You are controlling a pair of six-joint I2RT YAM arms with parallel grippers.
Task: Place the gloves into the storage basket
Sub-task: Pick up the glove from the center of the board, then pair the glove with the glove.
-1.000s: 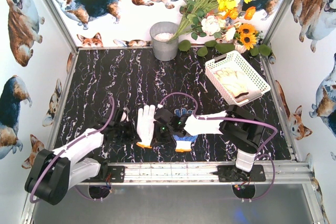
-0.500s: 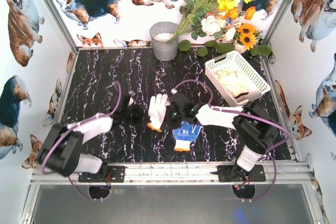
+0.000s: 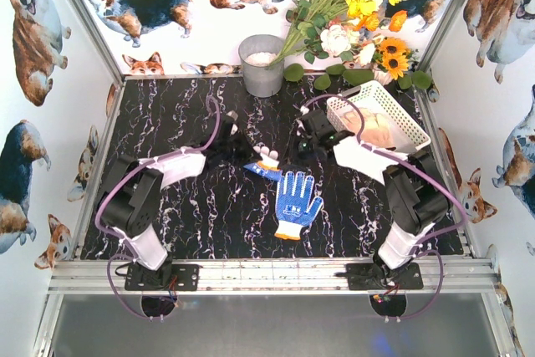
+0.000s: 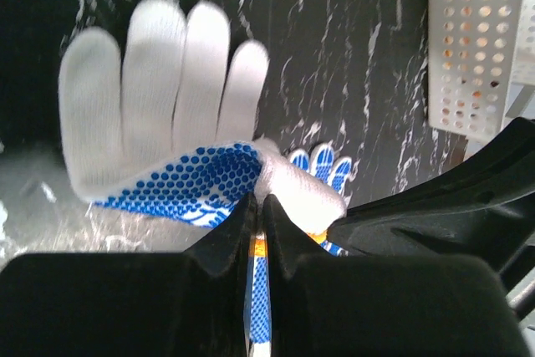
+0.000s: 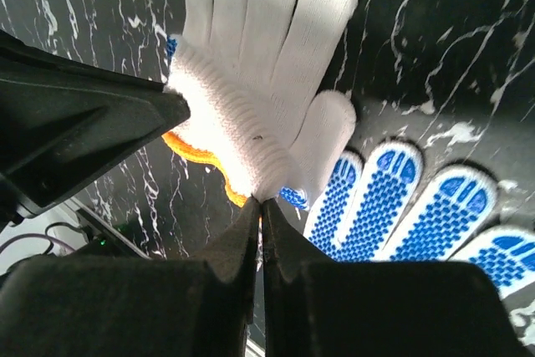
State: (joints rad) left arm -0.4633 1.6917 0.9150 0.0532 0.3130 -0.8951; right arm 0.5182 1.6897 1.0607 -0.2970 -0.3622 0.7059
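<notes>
left gripper (image 4: 257, 203): jaws pressed together, pinching the held glove (image 4: 159, 98) at its cuff end; an orange edge shows between the fingers.
right gripper (image 5: 261, 203): jaws together too, nipped onto white knit by an orange cuff. It looks like the same glove, though I can't fully rule out a second one.
held glove: white knit back, blue-dotted palm partly folded over. In the top view it hangs between the two grippers, off the table (image 3: 184, 198) and left of the basket, not over it.
blue dotted glove (image 3: 297, 200): lies flat on the table, palm up, orange cuff toward the arms. It sits just below the held glove, untouched and well apart from the basket.
storage basket (image 3: 401, 114): white, slotted, at the far right of the table and set at an angle; the right gripper is just beside its near-left corner.
cream gloves (image 3: 372, 131): already inside the basket; how many is hard to count.
done: cream gloves are binned.
left: two gloves are outside, one in the air and one on the table.
step in hand (judgement): carrying the lifted glove to the basket, possibly a hand-over between arms.
next needs: one gripper lets go and the other moves over the basket rim before dropping.
risk: a two-sided pull could stretch or drop the glove short of the basket.
other: grey bucket (image 3: 262, 68) at the far edge, not the target.
</notes>
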